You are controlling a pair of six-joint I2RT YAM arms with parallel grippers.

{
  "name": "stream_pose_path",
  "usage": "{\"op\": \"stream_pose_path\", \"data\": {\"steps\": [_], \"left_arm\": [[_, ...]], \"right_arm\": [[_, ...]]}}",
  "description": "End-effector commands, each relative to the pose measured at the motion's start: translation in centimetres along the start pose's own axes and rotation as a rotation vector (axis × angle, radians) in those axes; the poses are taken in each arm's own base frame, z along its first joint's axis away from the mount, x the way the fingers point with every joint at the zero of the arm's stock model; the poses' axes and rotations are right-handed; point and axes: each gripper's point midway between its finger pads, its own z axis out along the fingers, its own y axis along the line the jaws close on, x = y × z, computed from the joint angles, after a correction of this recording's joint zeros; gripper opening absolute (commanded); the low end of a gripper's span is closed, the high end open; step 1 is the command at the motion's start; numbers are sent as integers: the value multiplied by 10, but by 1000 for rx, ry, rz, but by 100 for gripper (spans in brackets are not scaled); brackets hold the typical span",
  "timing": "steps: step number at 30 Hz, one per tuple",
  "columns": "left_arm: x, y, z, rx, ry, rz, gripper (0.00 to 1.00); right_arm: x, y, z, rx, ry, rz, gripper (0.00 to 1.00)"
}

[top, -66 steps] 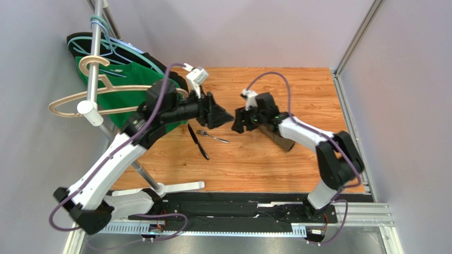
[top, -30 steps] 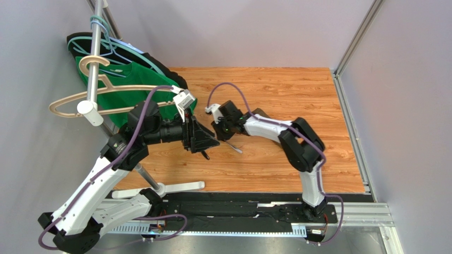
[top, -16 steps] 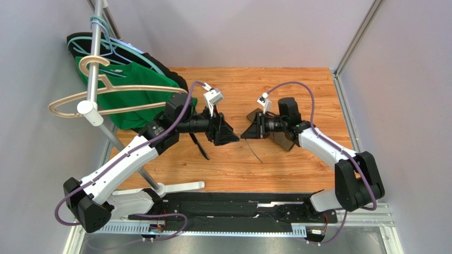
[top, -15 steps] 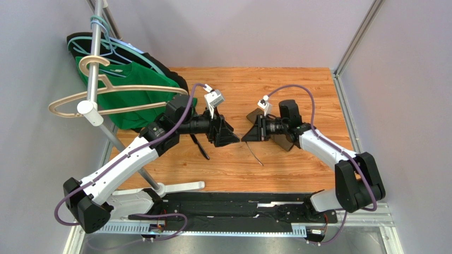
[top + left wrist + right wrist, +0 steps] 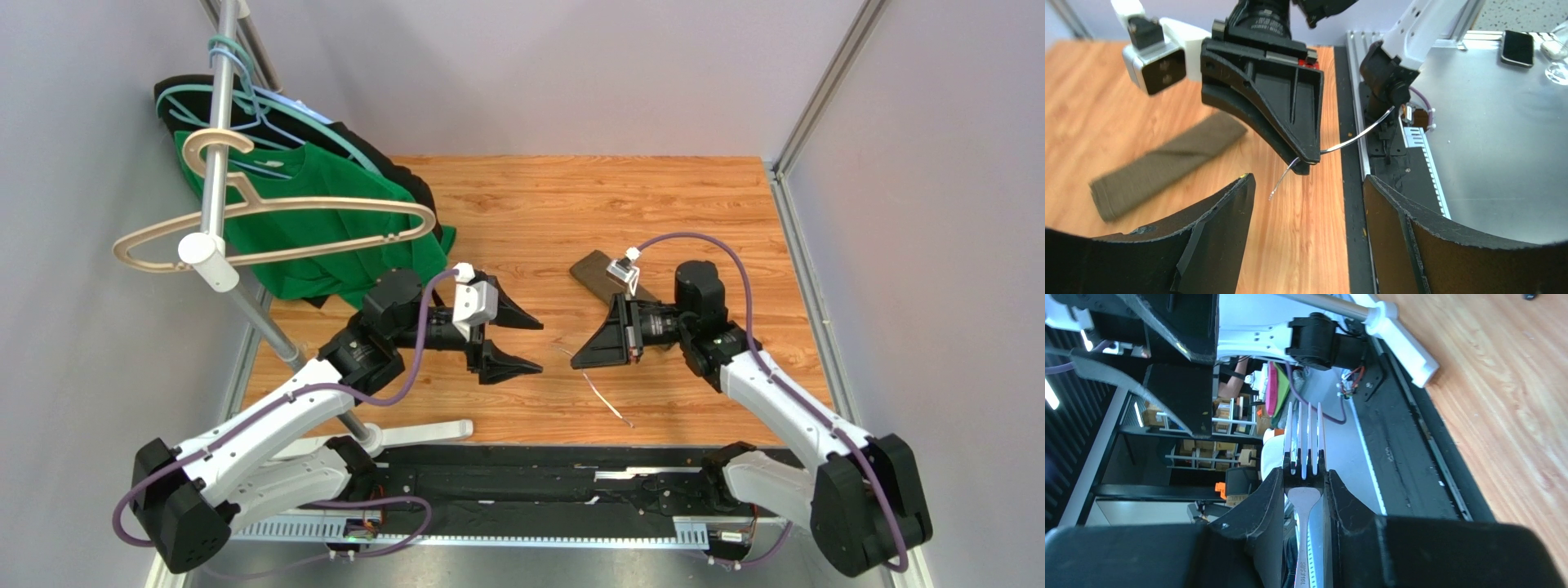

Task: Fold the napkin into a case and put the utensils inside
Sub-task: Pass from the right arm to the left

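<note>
the left gripper [image 5: 537,346] hangs with jaws wide apart, facing the right gripper [image 5: 577,360], near but not touching. a thin fork [image 5: 610,402] trails from the right gripper's tips; the folded napkin [image 5: 596,268] lies just beyond its wrist.

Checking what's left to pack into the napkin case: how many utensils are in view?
1. A fork, clamped in the right end effector, held off the table. More may lie hidden beneath the left arm.
</note>
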Motion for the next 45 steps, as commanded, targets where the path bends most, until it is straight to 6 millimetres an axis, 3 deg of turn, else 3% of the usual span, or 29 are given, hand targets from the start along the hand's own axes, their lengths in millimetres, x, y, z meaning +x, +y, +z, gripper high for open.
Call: {"op": "stream_pose_path", "data": {"steps": [1,6,14,21,26,29,30,31,32,33,34,35,36,37,38,39,40,41,42,43,44,45], "left_arm": [[-34,-16,0,108,-112,194,74],[-23,-15,14,165,-99,166,72],[-27,-14,30,210,-119,178,70],[-17,-16,38,250,-90,153,65],[-18,-10,42,224,-94,149,41],[-25,-7,43,199,-122,156,21],[-26,-6,43,191,-127,155,11],[-30,-3,44,170,-134,156,7],[-31,-1,44,163,-134,147,5],[-32,1,44,153,-135,150,0],[-38,10,46,101,-137,147,0],[-31,14,47,77,-97,80,0],[-23,22,50,54,-54,45,0],[-29,37,52,-15,-32,29,0],[-10,42,52,-45,60,-53,0],[9,52,59,-62,133,-116,0],[-2,61,63,-84,153,-129,0],[29,66,66,-81,269,-195,0],[33,71,69,-87,302,-214,0],[23,83,73,-121,309,-201,0],[42,90,75,-137,372,-226,0],[45,96,75,-151,392,-228,0]], "right_arm": [[10,32,-8,-66,36,-8,0],[9,44,-11,-77,30,-30,0],[10,58,-14,-93,29,-49,0],[9,65,-15,-98,24,-60,0],[8,69,-16,-109,13,-68,0],[7,72,-16,-114,9,-72,0],[7,73,-16,-115,10,-70,0],[6,74,-16,-116,8,-79,0],[6,71,-16,-100,3,-58,2],[3,65,-16,-72,-5,-31,11],[-3,61,-17,-36,-21,-113,23],[-15,47,-18,52,-86,-118,33],[-14,24,-28,174,-115,3,45],[-23,8,-37,261,-152,-41,48],[-46,-6,-52,395,-257,-44,48],[-53,-27,-75,531,-334,27,51],[-63,-41,-92,645,-396,42,52],[-79,-59,-122,829,-512,42,53],[-82,-69,-138,916,-559,62,54],[-85,-76,-152,987,-601,71,55],[-89,-89,-173,1104,-659,85,55],[-89,-95,-187,1164,-695,106,55]]}}
